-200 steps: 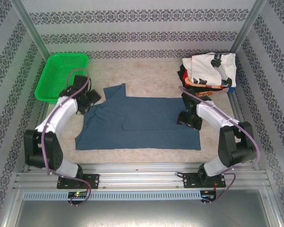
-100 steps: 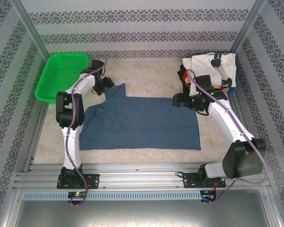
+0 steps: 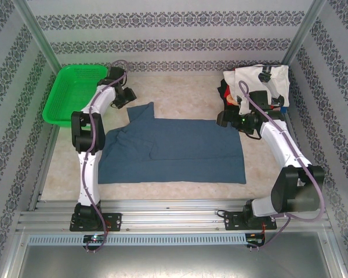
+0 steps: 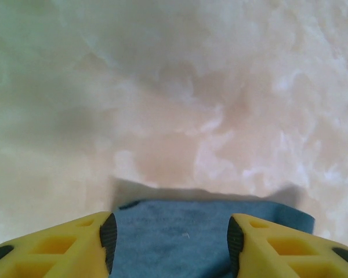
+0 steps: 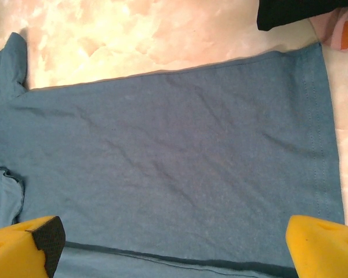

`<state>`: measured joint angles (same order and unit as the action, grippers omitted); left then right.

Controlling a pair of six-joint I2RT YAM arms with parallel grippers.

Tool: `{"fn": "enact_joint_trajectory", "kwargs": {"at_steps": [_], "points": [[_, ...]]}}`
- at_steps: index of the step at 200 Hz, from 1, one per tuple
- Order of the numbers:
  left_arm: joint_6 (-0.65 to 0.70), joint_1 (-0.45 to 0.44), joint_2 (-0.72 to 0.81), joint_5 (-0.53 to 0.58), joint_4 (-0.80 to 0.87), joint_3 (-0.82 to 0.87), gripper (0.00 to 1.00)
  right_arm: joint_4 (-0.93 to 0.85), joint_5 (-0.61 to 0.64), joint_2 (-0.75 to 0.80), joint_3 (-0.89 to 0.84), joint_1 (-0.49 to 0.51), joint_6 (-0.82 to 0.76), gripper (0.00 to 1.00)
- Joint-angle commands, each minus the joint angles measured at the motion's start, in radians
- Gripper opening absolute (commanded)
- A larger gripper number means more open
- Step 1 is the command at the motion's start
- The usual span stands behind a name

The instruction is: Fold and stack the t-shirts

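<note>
A green plastic mesh basket (image 3: 81, 68) sits to the outer left of the left claw (image 4: 170, 233). That claw hovers low with its yellow fingers well apart and nothing pinched. The tip of a short sleeve lies between and just under its black pads, with bare pale marbled surface (image 3: 185, 92) beyond them. The sleeve belongs to the plain slate-blue cotton t-shirt (image 3: 174, 150), which lies spread across the surface between the two claws. It is mostly flat, with a few creases near its left side, and I cannot tell whether any fold has been made in it. The right claw (image 5: 171, 238) hangs above the shirt's far right corner, spread very wide and empty, with the hem running just beneath it. Behind and to its right is a loose heap of other shirts: a white one with black-and-orange print (image 3: 261, 81) on top, with black cloth (image 5: 296, 11) and a hint of red at the edge. By my reading the job has barely begun. No neat stack is visible, this shirt needs folding, and the heap waits.
</note>
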<state>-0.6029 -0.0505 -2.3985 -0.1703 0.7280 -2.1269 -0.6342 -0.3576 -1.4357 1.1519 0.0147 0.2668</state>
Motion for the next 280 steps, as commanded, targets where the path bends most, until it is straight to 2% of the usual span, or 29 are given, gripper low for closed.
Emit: {"fn": "enact_joint_trajectory", "kwargs": {"at_steps": [1, 37, 95, 124, 165, 185, 219, 280], "points": [[0.036, 0.014, -0.051, 0.02, 0.08, -0.055, 0.52, 0.022, -0.027, -0.007, -0.004, -0.005, 0.017, 0.98], [0.043, 0.013, -0.105, 0.032, 0.145, -0.142, 0.51, 0.026, -0.023, 0.0, -0.017, -0.006, 0.023, 0.98], [0.037, 0.009, -0.133, 0.021, 0.157, -0.138, 0.43, 0.025, -0.007, 0.003, -0.026, -0.015, 0.017, 0.98], [0.044, 0.006, -0.139, 0.004, 0.153, -0.137, 0.31, 0.01, 0.041, -0.028, -0.01, -0.028, 0.018, 0.98], [0.088, 0.008, -0.15, 0.007, 0.188, -0.186, 0.0, -0.032, 0.113, -0.16, 0.064, -0.05, 0.046, 0.98], [0.107, 0.008, -0.113, 0.005, 0.183, -0.204, 0.0, -0.068, 0.173, -0.255, 0.13, -0.059, 0.052, 0.98], [0.121, 0.008, -0.009, 0.018, 0.155, -0.205, 0.0, -0.066, 0.19, -0.397, 0.241, -0.071, 0.047, 0.96], [0.166, 0.008, 0.131, 0.042, 0.156, -0.153, 0.0, -0.134, 0.238, -0.618, 0.446, -0.072, 0.031, 0.81]]}}
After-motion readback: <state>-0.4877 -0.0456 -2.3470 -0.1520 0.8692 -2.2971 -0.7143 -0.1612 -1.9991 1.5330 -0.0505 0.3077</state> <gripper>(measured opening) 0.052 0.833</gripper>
